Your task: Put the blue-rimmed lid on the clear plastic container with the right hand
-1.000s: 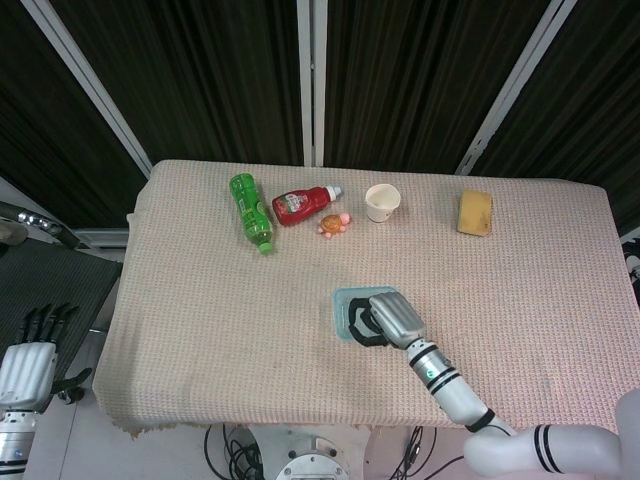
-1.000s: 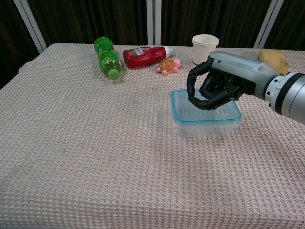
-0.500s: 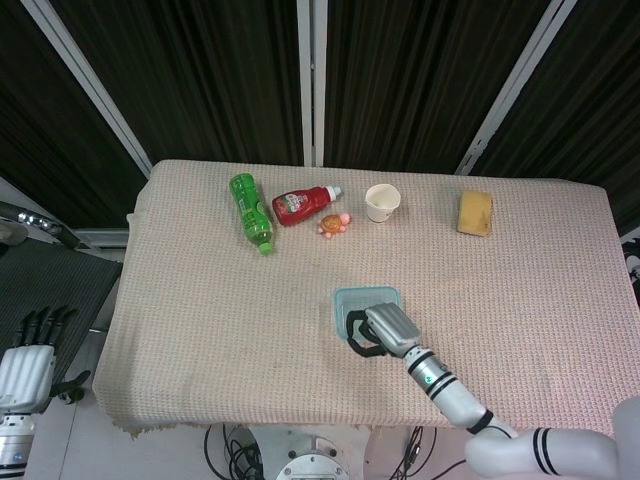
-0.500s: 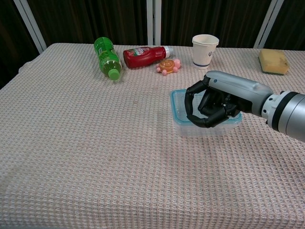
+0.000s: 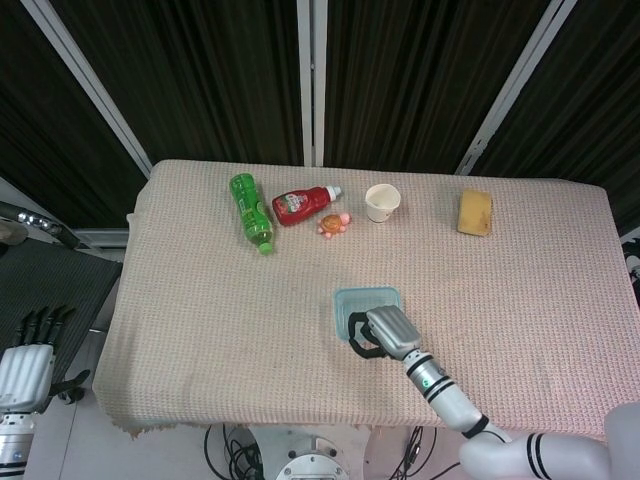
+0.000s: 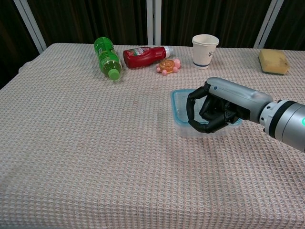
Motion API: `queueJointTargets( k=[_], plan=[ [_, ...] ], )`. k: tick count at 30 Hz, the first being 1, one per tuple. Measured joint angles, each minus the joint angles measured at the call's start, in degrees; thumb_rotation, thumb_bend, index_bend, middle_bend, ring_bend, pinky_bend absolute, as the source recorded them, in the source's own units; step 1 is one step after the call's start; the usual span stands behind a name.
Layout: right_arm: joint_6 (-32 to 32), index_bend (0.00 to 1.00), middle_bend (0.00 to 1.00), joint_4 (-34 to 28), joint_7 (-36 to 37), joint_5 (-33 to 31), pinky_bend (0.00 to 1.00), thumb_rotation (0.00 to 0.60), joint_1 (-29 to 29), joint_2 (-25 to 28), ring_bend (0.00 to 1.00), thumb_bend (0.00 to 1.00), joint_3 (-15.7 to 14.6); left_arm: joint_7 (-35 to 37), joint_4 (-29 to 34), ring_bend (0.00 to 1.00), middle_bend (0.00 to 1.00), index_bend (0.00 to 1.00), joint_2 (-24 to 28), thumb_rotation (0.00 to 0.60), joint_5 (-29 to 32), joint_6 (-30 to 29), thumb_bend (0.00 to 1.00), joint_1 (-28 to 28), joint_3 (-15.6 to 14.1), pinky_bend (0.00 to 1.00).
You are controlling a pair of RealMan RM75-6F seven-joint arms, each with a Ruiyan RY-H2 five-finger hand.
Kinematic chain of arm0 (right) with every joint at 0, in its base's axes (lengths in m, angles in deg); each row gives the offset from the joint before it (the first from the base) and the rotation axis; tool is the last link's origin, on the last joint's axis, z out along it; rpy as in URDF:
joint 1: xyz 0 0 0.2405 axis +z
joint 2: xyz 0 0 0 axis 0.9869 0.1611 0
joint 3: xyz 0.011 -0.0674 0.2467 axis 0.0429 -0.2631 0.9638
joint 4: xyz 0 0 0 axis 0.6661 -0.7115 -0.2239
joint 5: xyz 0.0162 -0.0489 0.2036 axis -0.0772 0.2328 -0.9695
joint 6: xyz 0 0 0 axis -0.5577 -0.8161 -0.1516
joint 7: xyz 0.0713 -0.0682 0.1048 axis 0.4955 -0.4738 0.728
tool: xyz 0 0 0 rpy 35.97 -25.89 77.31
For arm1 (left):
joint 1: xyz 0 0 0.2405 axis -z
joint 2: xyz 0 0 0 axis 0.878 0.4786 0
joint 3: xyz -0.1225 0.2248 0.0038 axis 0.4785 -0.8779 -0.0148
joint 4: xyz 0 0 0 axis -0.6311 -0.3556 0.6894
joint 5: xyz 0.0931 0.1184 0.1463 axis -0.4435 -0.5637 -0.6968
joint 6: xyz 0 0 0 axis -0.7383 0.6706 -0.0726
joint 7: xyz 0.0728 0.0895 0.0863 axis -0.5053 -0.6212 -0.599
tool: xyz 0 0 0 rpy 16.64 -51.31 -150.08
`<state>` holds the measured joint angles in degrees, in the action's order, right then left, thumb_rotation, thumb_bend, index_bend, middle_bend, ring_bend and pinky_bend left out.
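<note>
The clear plastic container [image 5: 362,302] [image 6: 180,125] stands on the table right of centre, and the blue-rimmed lid [image 5: 352,296] [image 6: 177,101] lies on top of it. My right hand [image 5: 378,333] [image 6: 211,112] hovers at the container's near side, its dark fingers curled in with nothing between them. It hides the near right part of the lid in the chest view. Whether the fingers touch the lid I cannot tell. My left hand [image 5: 27,360] hangs off the table at the lower left of the head view, fingers apart and holding nothing.
Along the far side lie a green bottle [image 6: 106,57], a red ketchup bottle [image 6: 143,56], an orange toy turtle [image 6: 167,66], a white paper cup [image 6: 205,50] and a yellow sponge [image 6: 273,61]. A woven beige cloth [image 6: 86,143] covers the table.
My right hand has drawn back from above the lid toward the table's near edge and sunk lower. The lid and container have stayed in place. The left hand has not moved.
</note>
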<state>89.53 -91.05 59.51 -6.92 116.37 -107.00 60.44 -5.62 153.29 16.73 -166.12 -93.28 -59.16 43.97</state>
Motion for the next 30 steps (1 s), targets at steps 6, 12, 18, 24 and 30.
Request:
queueJointTargets(
  k=[6, 12, 18, 24, 30],
  plan=[
    [-0.20, 1.00, 0.94, 1.06, -0.80, -0.16, 0.94, 0.600, -0.70, -1.03, 0.91, 0.71, 0.05, 0.44, -0.53, 0.00, 0.08, 0.12, -0.26, 0.600, 0.11, 0.15, 0.00, -0.02, 0.00, 0.00],
    [-0.15, 1.00, 0.94, 1.29, -0.47, 0.45, 0.94, 0.600, -1.15, -1.39, 0.91, 0.71, 0.54, 0.75, -0.88, 0.00, 0.08, 0.12, -0.43, 0.600, 0.11, 0.32, 0.00, 0.03, 0.00, 0.00],
    [1.03, 1.00, 0.94, -0.20, 0.43, 2.18, 0.94, 0.600, -1.34, -0.28, 0.91, 0.71, 2.29, 0.80, -0.85, 0.00, 0.08, 0.12, -0.30, 0.600, 0.06, 0.12, 0.00, 0.00, 0.10, 0.00],
    [-1.54, 1.00, 0.94, 0.49, -0.17, 0.59, 0.94, 0.600, 0.91, -0.30, 0.91, 0.70, 5.40, 0.25, -0.24, 0.00, 0.08, 0.12, -0.04, 0.600, -0.11, 0.00, 0.00, 0.01, 0.08, 0.00],
    [-5.25, 1.00, 0.94, 5.35, -1.04, -2.56, 0.94, 0.600, 4.24, -3.29, 0.91, 0.70, 7.93, -0.47, 0.58, 0.00, 0.08, 0.12, 0.32, 0.600, 0.18, 0.04, 0.00, -0.12, 0.08, 0.00]
  ],
)
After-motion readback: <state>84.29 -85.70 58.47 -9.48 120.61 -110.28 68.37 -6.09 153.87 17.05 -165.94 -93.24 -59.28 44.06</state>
